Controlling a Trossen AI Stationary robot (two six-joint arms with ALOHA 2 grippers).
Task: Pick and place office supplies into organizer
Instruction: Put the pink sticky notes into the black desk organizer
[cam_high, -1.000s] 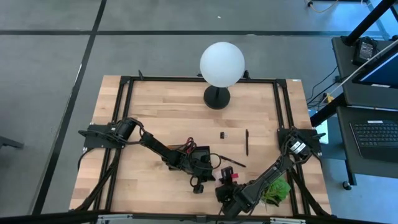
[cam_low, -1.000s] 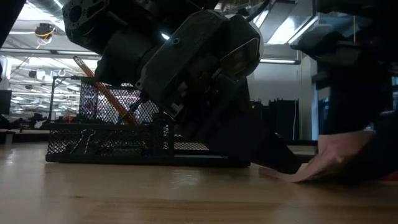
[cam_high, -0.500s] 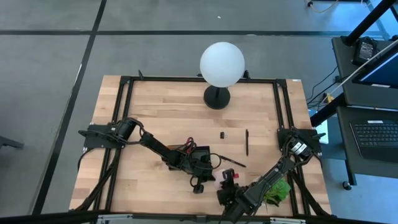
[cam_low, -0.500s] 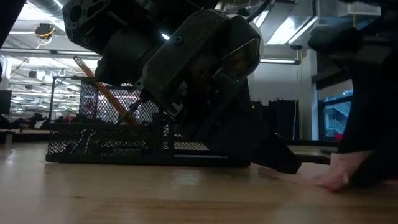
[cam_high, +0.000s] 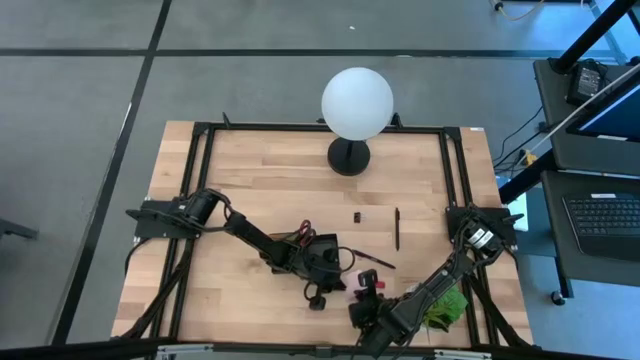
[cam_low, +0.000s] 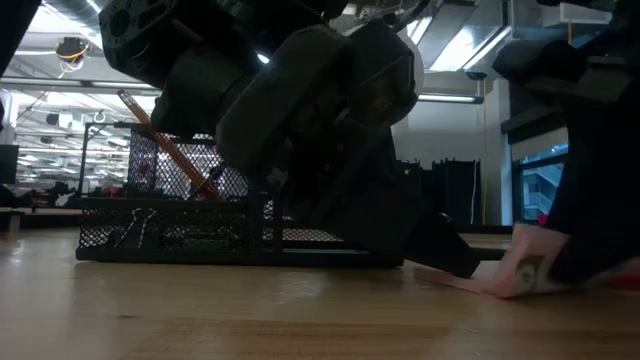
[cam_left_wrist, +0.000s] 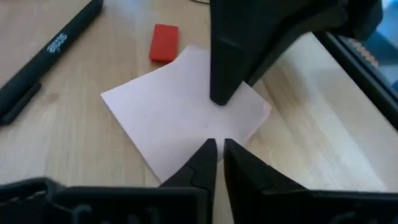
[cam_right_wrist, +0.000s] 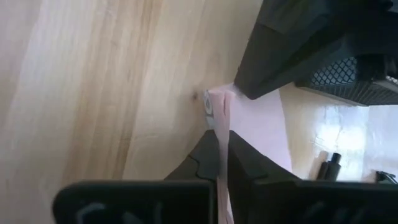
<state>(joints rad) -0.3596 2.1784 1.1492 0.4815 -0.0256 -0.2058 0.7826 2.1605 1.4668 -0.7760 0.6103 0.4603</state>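
The pink sticky-note pad (cam_left_wrist: 186, 106) lies on the wood near the table's near edge, between both grippers; in the low view (cam_low: 520, 272) one edge is raised. My left gripper (cam_left_wrist: 217, 152) is shut, its tips at the pad's edge. My right gripper (cam_right_wrist: 221, 155) is shut on the pad. A small red eraser (cam_left_wrist: 165, 42) and a black pen (cam_left_wrist: 50, 53) lie just beyond the pad. The black mesh organizer (cam_low: 170, 235) stands behind, an orange pencil (cam_low: 165, 150) leaning in it. My left gripper has its shut tips at one edge of the pad (cam_left_wrist: 208, 134), coming in low and slanting down; whether they press on it I cannot tell. My right gripper pinches the opposite edge of the pad (cam_right_wrist: 217, 115) between its two fingers. That edge is lifted off the wood and the rest of the pad lies on the table.
A white globe lamp (cam_high: 357, 103) stands at the far side. A second black pen (cam_high: 396, 228) and a tiny black clip (cam_high: 357, 216) lie right of centre. A green plant (cam_high: 447, 305) sits beside the right arm. Bare wood lies to the left.
In the low view the pad's raised side is about as high as a second ago. My right gripper has closed on it. My left gripper has edged slightly.
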